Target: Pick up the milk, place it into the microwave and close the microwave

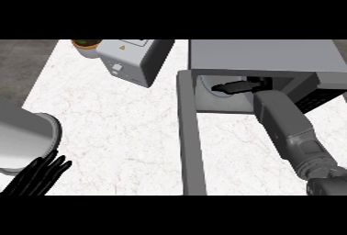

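Right hand (234,86) inside microwave (264,55), grasp can't tell, milk unseen; open door (191,147) just left of its forearm, left hand (37,176) relaxed lower-left.

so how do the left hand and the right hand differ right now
Place: the left hand rests at the view's lower left edge over the counter, while the right hand is inside the open microwave.
Pose: the left hand points up the view, while the right hand points towards the view's left.
Arm: the left hand's forearm is out of view, while the right hand's is stretched out long.
Both hands are black, the right one on a grey forearm.
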